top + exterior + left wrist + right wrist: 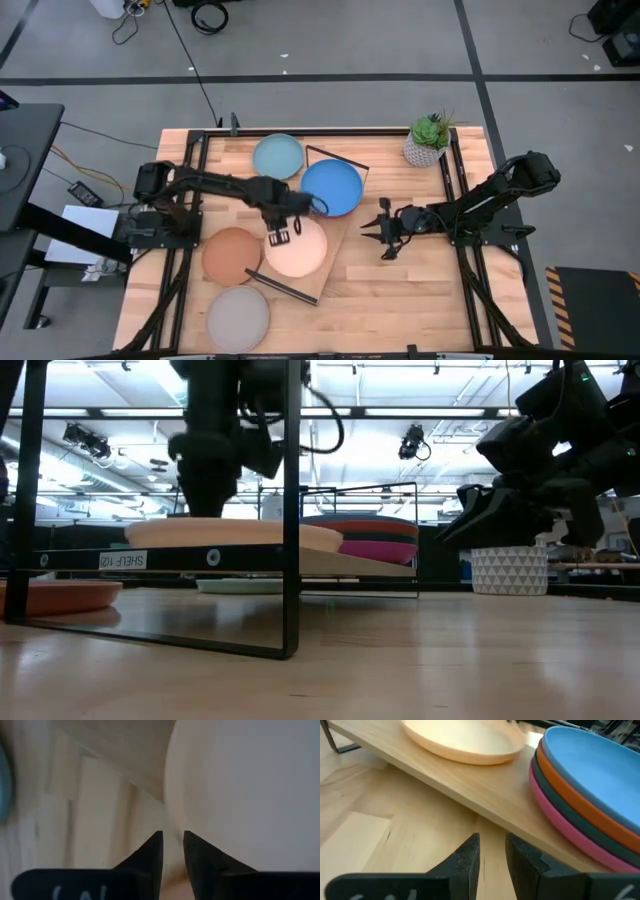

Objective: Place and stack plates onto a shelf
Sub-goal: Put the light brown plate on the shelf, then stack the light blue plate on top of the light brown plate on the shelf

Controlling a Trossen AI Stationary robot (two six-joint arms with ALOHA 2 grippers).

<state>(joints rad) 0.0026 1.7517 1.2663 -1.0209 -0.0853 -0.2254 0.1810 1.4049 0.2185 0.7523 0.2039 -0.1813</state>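
Two plates' worth of room on the shelf is taken: the cream plate lies alone at one end, and at the other end stands a stack with the bright blue plate on top. In the right wrist view the stack shows orange, teal and magenta plates beneath the blue one.

The left tool is above the near edge of the cream plate, on the side facing the tan plate. Its fingers are nearly closed, a narrow slit between them, with nothing gripped; the cream plate's rim lies just beyond the tips. Whether the tips touch the plate cannot be told.

The right tool hovers over bare bench, just off the shelf's long edge and near the blue-topped stack. Its fingers likewise stand only a slit apart and hold nothing.

Off the shelf, three plates rest on the bench: the light blue plate near the far edge, the tan plate beside the cream one, and the grey plate nearest the front. A potted plant in a white pot sits at the far right corner.
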